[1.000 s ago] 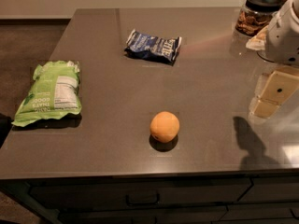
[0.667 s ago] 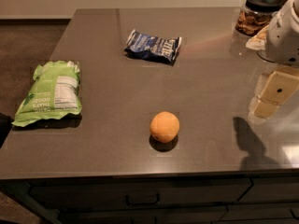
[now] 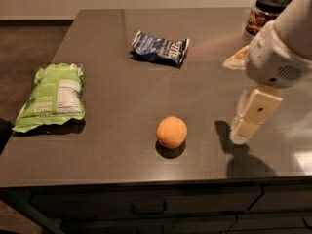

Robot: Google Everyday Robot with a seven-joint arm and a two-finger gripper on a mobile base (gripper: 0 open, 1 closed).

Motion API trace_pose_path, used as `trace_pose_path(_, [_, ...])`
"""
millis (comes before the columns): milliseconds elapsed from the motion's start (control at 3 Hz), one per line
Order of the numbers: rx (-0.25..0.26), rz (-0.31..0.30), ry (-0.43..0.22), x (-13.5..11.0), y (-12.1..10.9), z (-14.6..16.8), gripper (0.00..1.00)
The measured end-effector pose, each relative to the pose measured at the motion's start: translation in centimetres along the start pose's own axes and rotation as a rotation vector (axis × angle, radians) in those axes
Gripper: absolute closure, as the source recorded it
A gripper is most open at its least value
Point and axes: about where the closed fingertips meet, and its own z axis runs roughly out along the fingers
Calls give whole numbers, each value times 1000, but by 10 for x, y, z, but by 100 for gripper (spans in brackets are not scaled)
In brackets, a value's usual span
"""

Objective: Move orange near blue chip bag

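Observation:
The orange [image 3: 171, 132] sits on the dark grey counter [image 3: 122, 106] near its front edge, a little right of centre. The blue chip bag [image 3: 160, 48] lies flat toward the back of the counter, well apart from the orange. My gripper [image 3: 248, 121] hangs from the white arm at the right side, above the counter, to the right of the orange and not touching it. It holds nothing that I can see.
A light-green bag [image 3: 52, 97] lies at the counter's left edge. A glass jar with a dark lid [image 3: 265, 11] stands at the back right. Drawers run below the front edge.

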Motion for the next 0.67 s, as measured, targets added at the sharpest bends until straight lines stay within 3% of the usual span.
trace_pose_path(333, [-51, -30, -69, -26, 0, 43, 0])
trace_pose_path(667, [-94, -19, -103, -43, 2, 75, 0])
